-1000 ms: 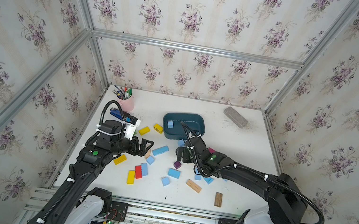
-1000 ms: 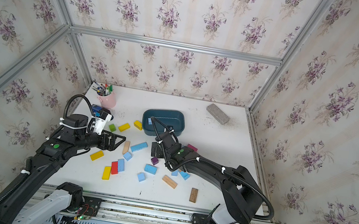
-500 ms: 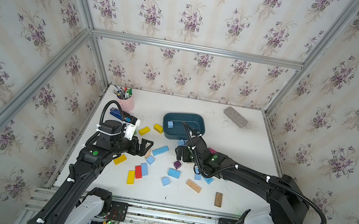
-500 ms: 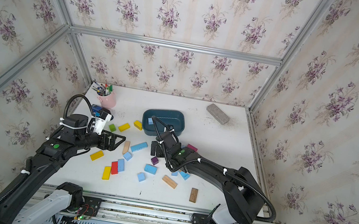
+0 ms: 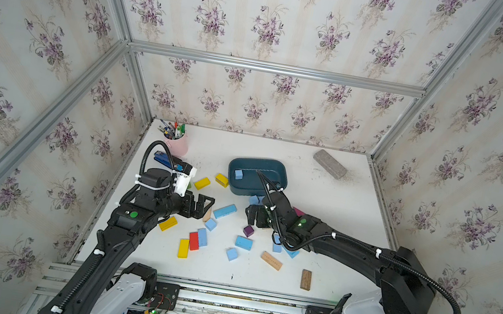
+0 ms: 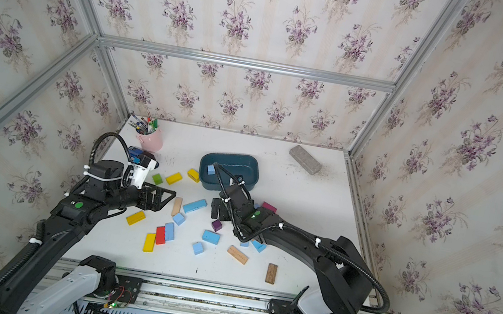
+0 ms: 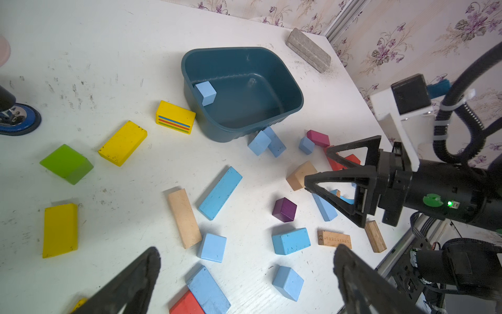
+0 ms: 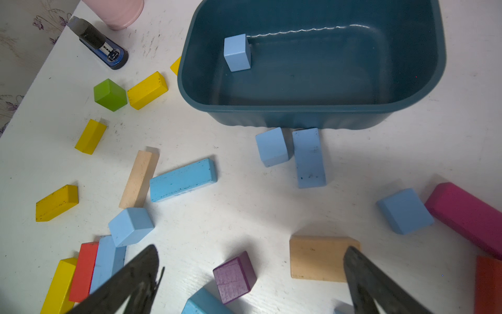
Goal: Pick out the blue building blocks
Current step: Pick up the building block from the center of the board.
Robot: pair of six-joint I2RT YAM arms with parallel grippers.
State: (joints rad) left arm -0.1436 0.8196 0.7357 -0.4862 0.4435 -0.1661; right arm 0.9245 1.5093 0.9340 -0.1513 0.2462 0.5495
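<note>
Blue building blocks (image 5: 243, 243) lie scattered over the middle of the table (image 5: 340, 198), from the foot of the teal tub (image 8: 298, 108) down toward the near edge. They are mixed in with yellow, red, purple and plain wood pieces. The tub stands toward the far edge, about midway along it, and one blue cube (image 8: 237, 52) sits inside against its wall. The left gripper (image 7: 247, 248) and the right gripper (image 8: 252, 248) both hang over the scatter with jaws spread wide and nothing between them.

The blocks look like painted wood, so they are probably light, rigid and in no danger of being crushed. Their matte faces should give the pads fair friction. Flat parallel sides suit a pinch across two opposite faces. On the oblong ones the short width near mid-length seems best, so the piece does not swing.

- The long brick (image 7: 220, 193) is free along both long sides. A plain wood stick (image 7: 184, 217) lies just beside one end.
- The short brick (image 8: 309, 157) and its neighbour cube (image 8: 271, 146) sit at the tub's near wall, so a finger may have little room on that side.
- Another blue brick (image 7: 206, 288) lies flank to flank with a red block (image 7: 187, 304), and taking it by its ends looks safer.
</note>
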